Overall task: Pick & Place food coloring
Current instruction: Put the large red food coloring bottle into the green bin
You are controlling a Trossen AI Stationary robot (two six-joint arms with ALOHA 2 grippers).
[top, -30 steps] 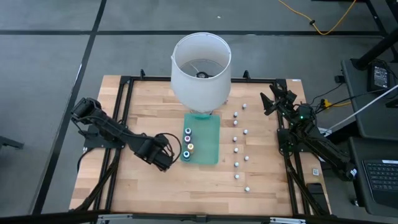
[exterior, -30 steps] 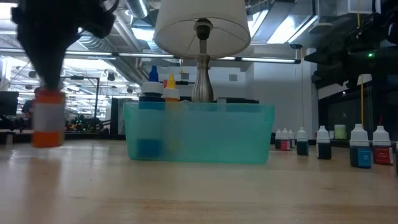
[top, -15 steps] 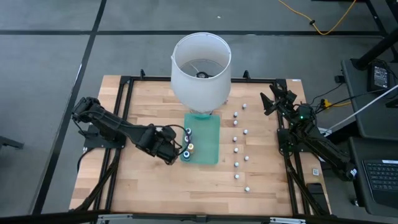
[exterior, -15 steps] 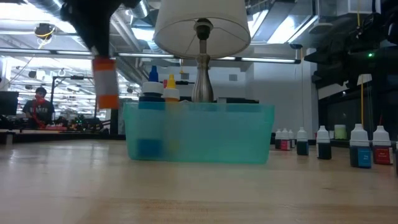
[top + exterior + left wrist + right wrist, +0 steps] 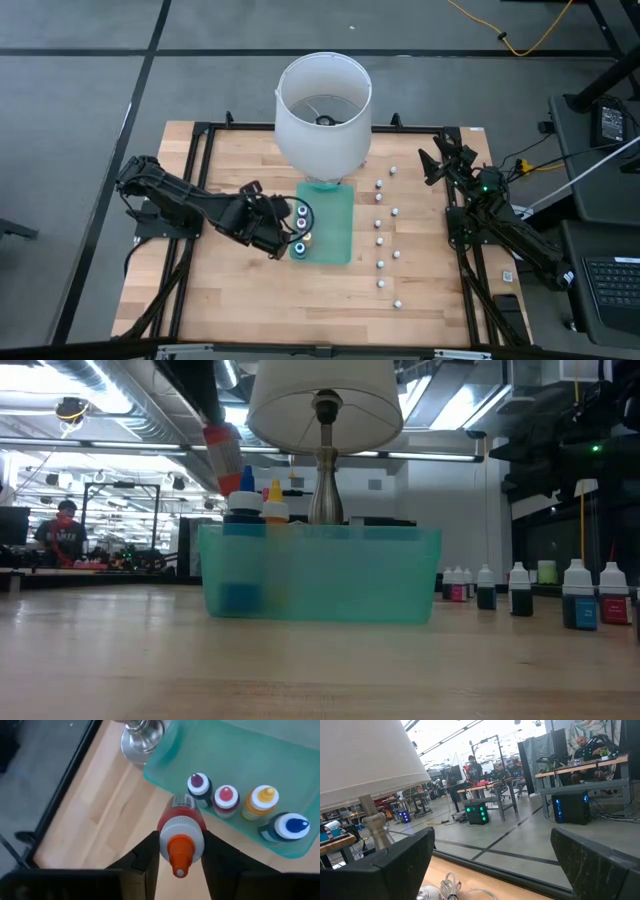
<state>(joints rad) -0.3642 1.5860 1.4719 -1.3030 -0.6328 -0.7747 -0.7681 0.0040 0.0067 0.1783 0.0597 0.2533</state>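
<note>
Both arms, the left arm (image 5: 185,205) and the right arm (image 5: 500,215), are matte black, built of chunky jointed segments. The right arm carries a small green indicator light near its mid joint, with dark cables trailing alongside. The left gripper (image 5: 181,862) has two flat, dark, tapered fingers. The right gripper's fingers (image 5: 405,857) are broad, black and coarse-textured.

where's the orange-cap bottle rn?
The orange-cap bottle is tilted in the left gripper, raised at the teal bin's left edge, beside four bottles already inside.
</note>
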